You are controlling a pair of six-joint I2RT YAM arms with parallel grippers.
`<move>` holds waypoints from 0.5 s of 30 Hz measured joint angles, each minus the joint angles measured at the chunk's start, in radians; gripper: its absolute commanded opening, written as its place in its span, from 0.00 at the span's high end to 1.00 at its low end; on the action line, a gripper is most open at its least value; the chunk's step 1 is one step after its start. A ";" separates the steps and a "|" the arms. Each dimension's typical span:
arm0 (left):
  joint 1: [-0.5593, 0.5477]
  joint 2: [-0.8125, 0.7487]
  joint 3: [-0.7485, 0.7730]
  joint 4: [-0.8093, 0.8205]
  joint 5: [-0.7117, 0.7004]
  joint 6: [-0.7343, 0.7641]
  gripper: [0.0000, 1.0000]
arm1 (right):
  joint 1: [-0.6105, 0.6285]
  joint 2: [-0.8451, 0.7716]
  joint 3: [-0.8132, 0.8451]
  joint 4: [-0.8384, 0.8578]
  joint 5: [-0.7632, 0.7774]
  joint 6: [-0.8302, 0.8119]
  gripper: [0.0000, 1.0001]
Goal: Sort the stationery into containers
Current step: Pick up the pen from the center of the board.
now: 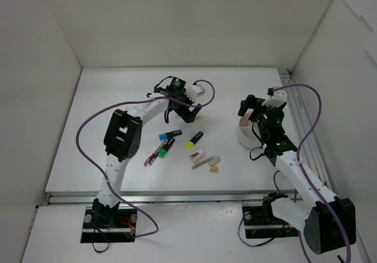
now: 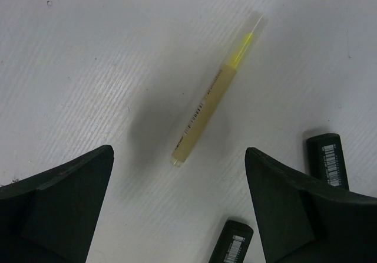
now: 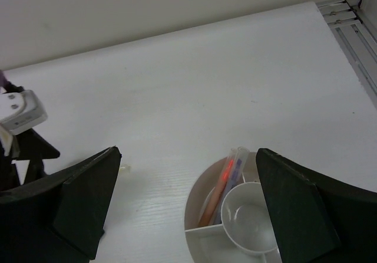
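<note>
highlighters [image 1: 195, 139] 3 | erasers [image 1: 197, 155] 3 | yellow stick [image 2: 206, 107] 1 | tub [image 3: 191, 201] 1 | cup [image 3: 250, 222] 1

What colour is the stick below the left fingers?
Pale yellow stick, brighter yellow tip; clearest in the left wrist view.

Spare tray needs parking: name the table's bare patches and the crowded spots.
Bare: the table's far strip behind the left gripper, and its left side outside the left arm. Crowded: highlighters, pens and erasers mid-table; the tub by the right gripper.
</note>
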 measured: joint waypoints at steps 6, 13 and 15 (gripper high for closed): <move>-0.008 0.074 0.085 -0.020 0.000 0.004 0.27 | 0.000 -0.123 0.018 -0.120 -0.067 0.004 0.02; -0.033 0.116 0.116 -0.042 -0.033 0.007 0.47 | -0.001 -0.251 0.018 -0.204 -0.096 0.008 0.02; -0.048 0.116 0.117 -0.048 -0.058 0.009 0.59 | -0.001 -0.274 0.018 -0.218 -0.097 0.012 0.02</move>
